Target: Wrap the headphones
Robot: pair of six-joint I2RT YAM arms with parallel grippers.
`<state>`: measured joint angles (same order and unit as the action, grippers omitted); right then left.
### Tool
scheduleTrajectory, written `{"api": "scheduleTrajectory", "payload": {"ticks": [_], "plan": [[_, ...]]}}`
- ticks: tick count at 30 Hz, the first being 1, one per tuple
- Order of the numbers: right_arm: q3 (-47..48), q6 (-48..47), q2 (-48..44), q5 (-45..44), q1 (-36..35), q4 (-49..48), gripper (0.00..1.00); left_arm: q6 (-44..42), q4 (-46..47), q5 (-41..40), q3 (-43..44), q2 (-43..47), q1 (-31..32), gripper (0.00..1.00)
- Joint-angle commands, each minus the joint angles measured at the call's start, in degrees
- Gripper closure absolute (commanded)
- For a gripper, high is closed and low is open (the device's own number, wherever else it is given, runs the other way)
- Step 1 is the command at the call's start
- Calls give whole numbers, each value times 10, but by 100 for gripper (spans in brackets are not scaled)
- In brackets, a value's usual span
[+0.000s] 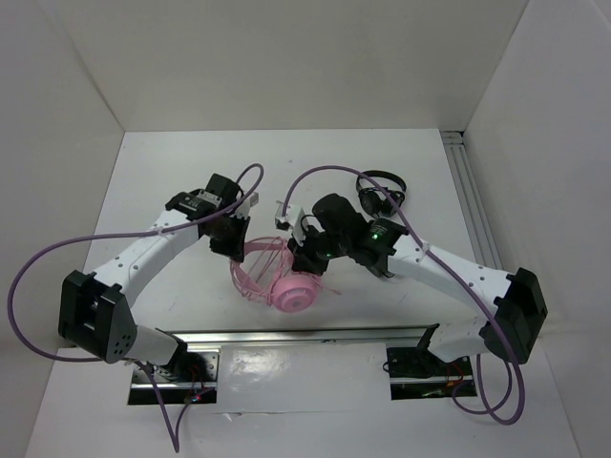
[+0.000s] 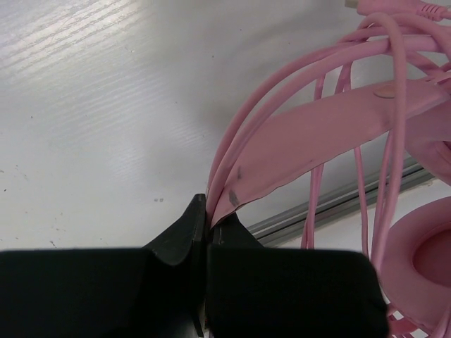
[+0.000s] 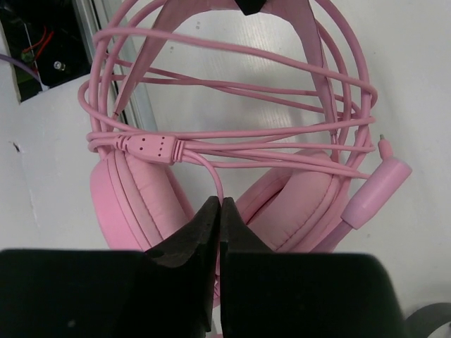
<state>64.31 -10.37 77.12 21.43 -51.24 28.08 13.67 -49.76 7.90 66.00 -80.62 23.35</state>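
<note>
The pink headphones [image 1: 286, 286] are held up over the table's middle front, earcups near the front rail. Their thin pink cord [image 3: 232, 158] runs in several loops around the headband above the earcups [image 3: 141, 204]. My left gripper [image 2: 208, 218] is shut on the flat pink headband strap [image 2: 310, 148] at the top. My right gripper [image 3: 220, 208] is shut on the pink cord just below its inline piece [image 3: 151, 148]. In the top view the left gripper [image 1: 234, 243] is at the headband's left and the right gripper [image 1: 307, 256] is above the earcups.
Black headphones [image 1: 380, 196] lie at the back right, behind the right arm. A metal rail [image 1: 286, 336] runs along the front edge near the earcups. White walls enclose the table on three sides. A pink microphone boom [image 3: 377, 186] sticks out at the right earcup.
</note>
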Motion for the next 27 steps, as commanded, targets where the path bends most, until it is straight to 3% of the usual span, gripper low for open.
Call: {"api": "scheduleTrajectory", "payload": {"ticks": [1,11,18,27], "plan": [[6,-4,1,-23,-4,-4,97,2,13,82,31,29,-6,100],[47,13,-49,-88,-15,-28,100,14,32,50,-11,11,28,100],[129,-18,-2,-149,-22,47,100,14,37,-3,-6,-29,79,100],[176,-74,16,-230,-91,109,100,-13,48,-23,-18,-45,139,100]]}}
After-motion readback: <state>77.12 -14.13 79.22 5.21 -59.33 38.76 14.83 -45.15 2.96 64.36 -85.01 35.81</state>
